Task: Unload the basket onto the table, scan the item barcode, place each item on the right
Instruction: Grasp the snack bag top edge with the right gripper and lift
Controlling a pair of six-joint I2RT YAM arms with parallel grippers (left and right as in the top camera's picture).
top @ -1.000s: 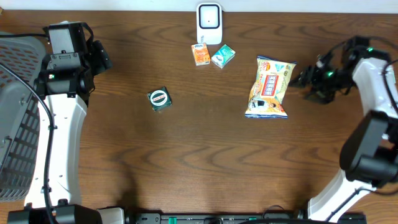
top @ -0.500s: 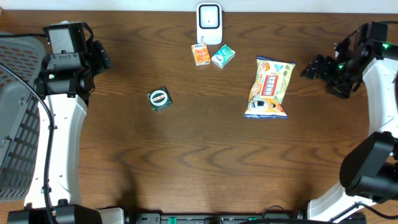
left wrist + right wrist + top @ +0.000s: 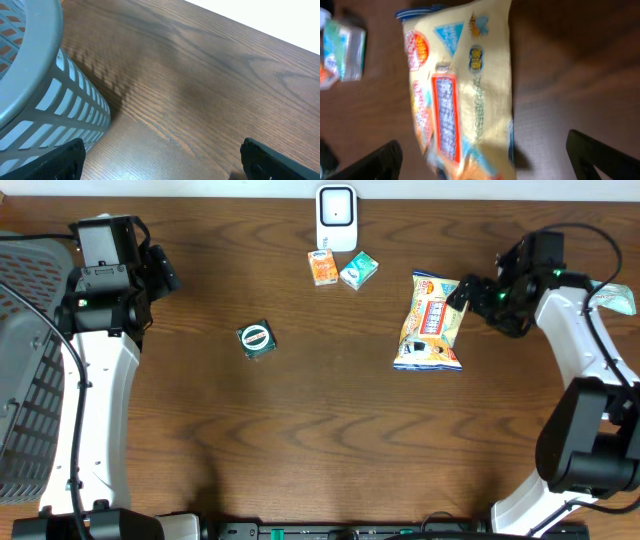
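Note:
A yellow snack bag (image 3: pixel 432 322) with a red-framed label lies flat on the wooden table, right of centre. My right gripper (image 3: pixel 460 292) hovers at the bag's upper right corner, open, its dark fingers (image 3: pixel 370 164) standing wide on either side of the bag (image 3: pixel 460 95), which fills the blurred right wrist view. Whether the fingers touch the bag I cannot tell. A white barcode scanner (image 3: pixel 336 218) stands at the table's back edge. My left gripper (image 3: pixel 163 272) rests at the far left, open over bare wood (image 3: pixel 165 167). No barcode shows.
An orange box (image 3: pixel 322 267) and a teal box (image 3: pixel 358 271) lie just in front of the scanner. A square dark green box with a round white label (image 3: pixel 256 339) sits left of centre. A grey slatted basket (image 3: pixel 35 100) stands at the left edge. A pale packet (image 3: pixel 613 298) shows at the right edge.
My right gripper opened wider, drew back to the right, then swung left to the snack bag's upper right corner. The left arm and all items stayed put.

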